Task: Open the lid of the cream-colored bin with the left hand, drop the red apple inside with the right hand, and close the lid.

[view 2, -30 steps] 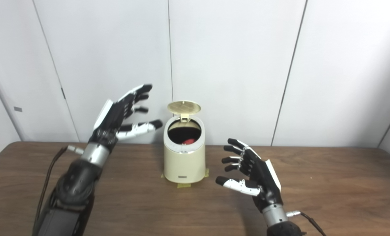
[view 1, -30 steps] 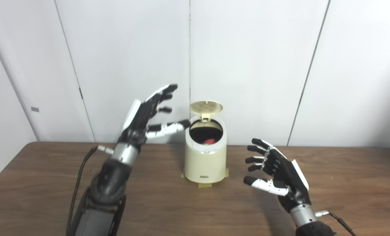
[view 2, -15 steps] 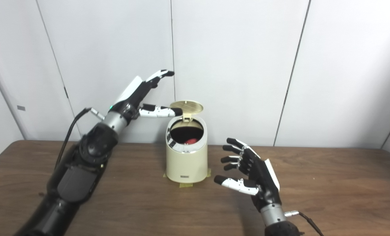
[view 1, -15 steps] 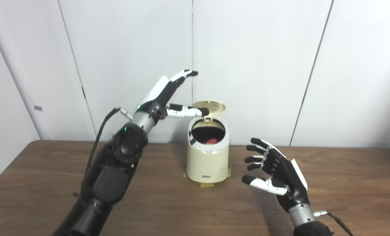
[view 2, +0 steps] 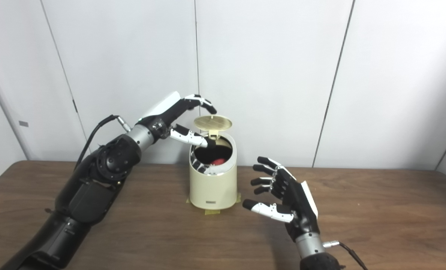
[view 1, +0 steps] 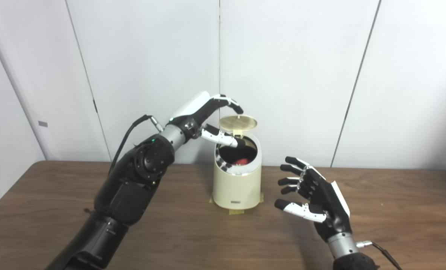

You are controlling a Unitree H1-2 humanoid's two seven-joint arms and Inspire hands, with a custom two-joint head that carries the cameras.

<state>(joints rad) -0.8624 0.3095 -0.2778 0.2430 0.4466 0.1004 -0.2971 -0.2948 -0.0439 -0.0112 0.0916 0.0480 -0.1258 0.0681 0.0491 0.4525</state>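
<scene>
Nearest, the right hand (view 1: 316,200) hovers empty above the desk (view 1: 395,210), fingers spread wide. Beyond it stands one cream bin (view 1: 237,183), one red apple (view 1: 240,161) inside. Farthest, the left hand (view 1: 204,120) arches over the one raised lid (view 1: 237,121), fingers apart, grasping nothing.

Lab-like room: bare white wall panels (view 1: 290,75), wooden table (view 1: 395,210).

The bin (view 1: 237,183) is cream-colored, with a dark inside where the red apple (view 1: 240,161) shows. Its raised lid (view 1: 237,122) is tan with a fine grid pattern. Both hands — left hand (view 1: 204,120) and right hand (view 1: 316,198) — are black with white panels. The surface (view 1: 395,210) is dark brown wood grain.
</scene>
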